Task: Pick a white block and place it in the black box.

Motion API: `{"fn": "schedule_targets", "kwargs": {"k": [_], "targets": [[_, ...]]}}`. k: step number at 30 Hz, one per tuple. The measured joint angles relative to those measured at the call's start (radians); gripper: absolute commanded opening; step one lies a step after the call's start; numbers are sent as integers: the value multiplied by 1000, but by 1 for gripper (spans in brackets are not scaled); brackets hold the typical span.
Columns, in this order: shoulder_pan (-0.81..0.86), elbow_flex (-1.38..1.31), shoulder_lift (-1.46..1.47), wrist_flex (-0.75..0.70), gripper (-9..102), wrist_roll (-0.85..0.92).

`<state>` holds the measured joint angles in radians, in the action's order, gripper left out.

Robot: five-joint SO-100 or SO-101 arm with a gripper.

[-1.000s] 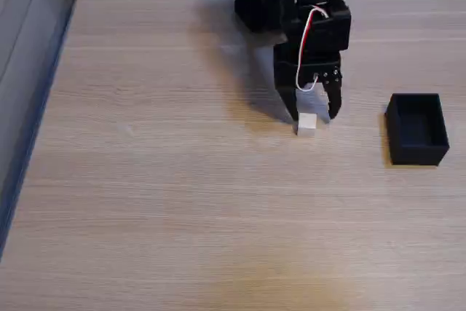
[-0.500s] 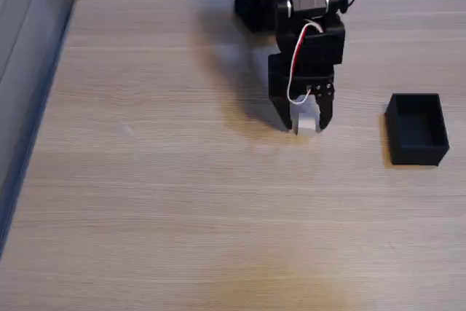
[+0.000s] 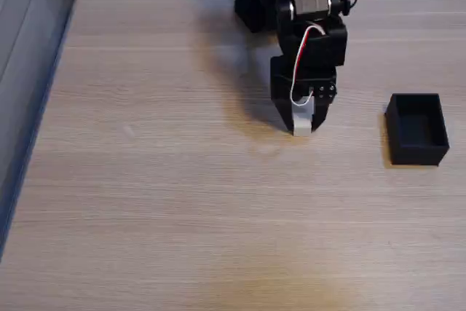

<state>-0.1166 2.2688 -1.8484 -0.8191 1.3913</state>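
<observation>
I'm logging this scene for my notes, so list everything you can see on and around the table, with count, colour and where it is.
white block: one, white, centre-right of the table in the fixed view, between the gripper's fingers, at or just above the tabletop.
black box: one, matte black, open top, near the right edge of the view, apart from the block and to its right.
table: one, light wood grain, spans most of the view.
shelving or stored items: blurred, pale, along the top edge behind the table; too unclear to name.
wall or panel: grey, down the left edge.
red and white wire: one, looping down the arm's front.
gripper: one, black, closed on the white block, pointing down from the arm at top centre.
</observation>
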Motion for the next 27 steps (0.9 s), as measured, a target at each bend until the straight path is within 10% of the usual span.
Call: {"fn": "schedule_targets", "kwargs": {"k": [27], "targets": [[-453,-198,-238,-201,0,-92]]}}
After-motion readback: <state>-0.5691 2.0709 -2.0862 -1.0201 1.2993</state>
